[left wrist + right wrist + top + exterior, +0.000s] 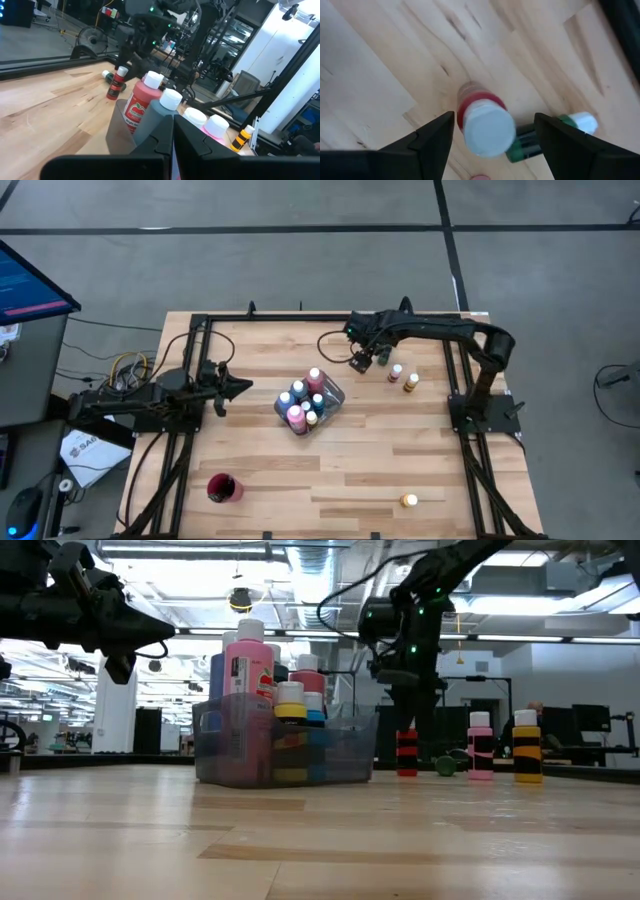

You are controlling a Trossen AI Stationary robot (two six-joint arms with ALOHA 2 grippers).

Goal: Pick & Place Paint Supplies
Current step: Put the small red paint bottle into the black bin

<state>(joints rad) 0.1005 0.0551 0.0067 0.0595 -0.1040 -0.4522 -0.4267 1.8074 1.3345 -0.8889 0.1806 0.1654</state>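
High view: the right gripper (362,361) hangs over the far middle of the wooden table (400,470), above a red bottle that its own body hides here; the clear bin (333,393) of paint bottles stands just beside it toward the table's centre, a pink bottle (396,372) and a yellow bottle (411,382) stand near on its other side, and a lone yellow bottle (409,500) and the red cup (222,488) sit well apart near the front edge. The left gripper (238,387) waits left of the bin, so the right arm is much the nearer to the red bottle. Low view: the red bottle (406,751) stands upright directly under the right gripper (400,678), a green bottle (445,766) lying on its side just beside it; the left gripper (125,643) hovers high, its fingers together on nothing. Left wrist view: the left arm's own fingers (150,142) meet in a closed wedge aimed at the bin's bottles, the red bottle (117,84) beyond. Right wrist view: the right arm's fingers (432,137) are spread wide and empty, the red bottle's pale cap (489,127) centred between them with its long axis pointing up at the camera; the judged next move is a straight descent, with the green bottle (572,122) close enough to be nudged.
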